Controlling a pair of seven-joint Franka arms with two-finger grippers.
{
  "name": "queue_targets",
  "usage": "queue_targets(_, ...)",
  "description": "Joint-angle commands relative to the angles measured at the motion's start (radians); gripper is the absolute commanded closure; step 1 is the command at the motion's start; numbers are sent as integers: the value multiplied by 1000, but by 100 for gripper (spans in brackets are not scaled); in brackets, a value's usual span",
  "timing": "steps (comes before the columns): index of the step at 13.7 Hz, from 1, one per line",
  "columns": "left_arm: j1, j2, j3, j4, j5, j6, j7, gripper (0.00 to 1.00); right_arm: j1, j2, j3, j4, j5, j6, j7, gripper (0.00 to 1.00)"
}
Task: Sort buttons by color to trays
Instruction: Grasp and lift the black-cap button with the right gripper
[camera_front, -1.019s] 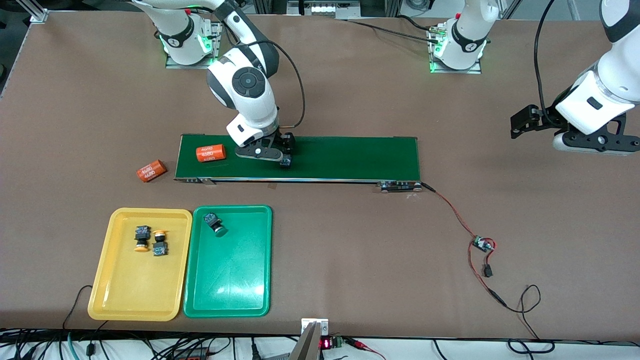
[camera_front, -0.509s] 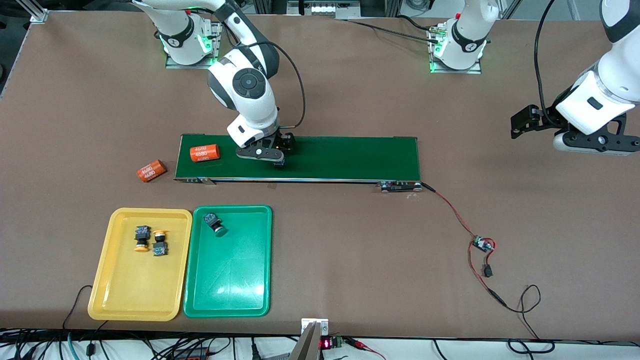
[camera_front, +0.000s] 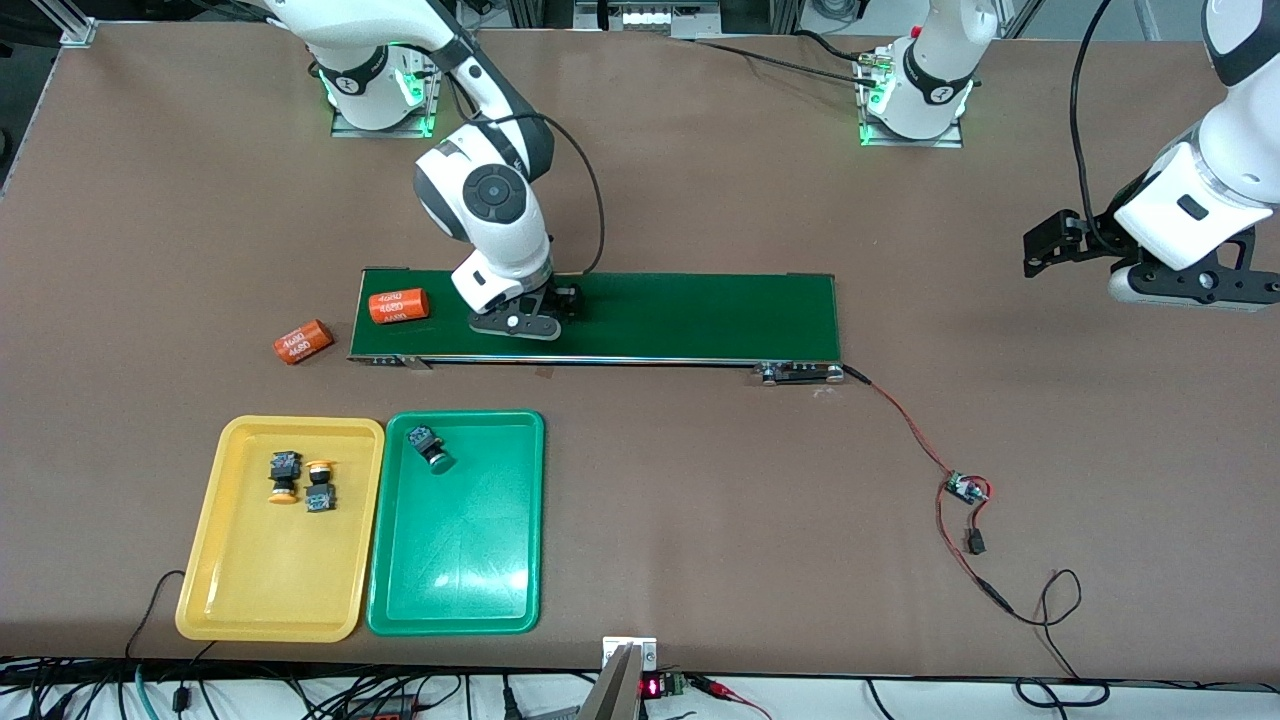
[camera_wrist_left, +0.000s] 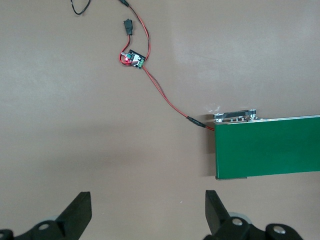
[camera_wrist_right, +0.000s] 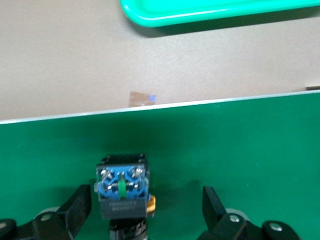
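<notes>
My right gripper (camera_front: 541, 314) is low over the dark-green conveyor belt (camera_front: 700, 315) and open. In the right wrist view a button (camera_wrist_right: 122, 187) with a blue-black body lies on the belt between its fingers (camera_wrist_right: 80, 205), apart from both and nearer one. Its cap is mostly hidden; a bit of orange shows at its side. The front view hides this button under the hand. The yellow tray (camera_front: 270, 600) holds two yellow-capped buttons (camera_front: 285, 475) (camera_front: 320, 492). The green tray (camera_front: 460, 590) holds one green-capped button (camera_front: 428, 447). My left gripper (camera_front: 1180, 288) waits open over bare table.
One orange cylinder (camera_front: 398, 305) lies on the belt beside my right gripper, another (camera_front: 302, 341) on the table off the belt's end. A red wire with a small circuit board (camera_front: 964, 489) runs from the belt's other end. The green tray's corner (camera_wrist_right: 215, 10) shows in the right wrist view.
My right gripper has moved down and now covers the button. The orange cylinder on the belt has drifted toward the right arm's end. The left arm has barely moved.
</notes>
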Motion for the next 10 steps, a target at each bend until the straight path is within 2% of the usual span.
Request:
queue_targets(1,3,8,-1,19,18,-19,7,0,6,-1,-5,8,-12,0,-21,52)
queue_targets(3,3,8,-1,19,18,-19,7,0,6,-3,-5,9,-12,0,-21,69)
queue_targets(6,3,8,-1,19,18,-19,7,0,3,-7,-5,9,-12,-2,-17,84)
queue_targets(10,3,8,-1,19,18,-19,7,0,0,-55,-40,46,-7,-47,-32,88)
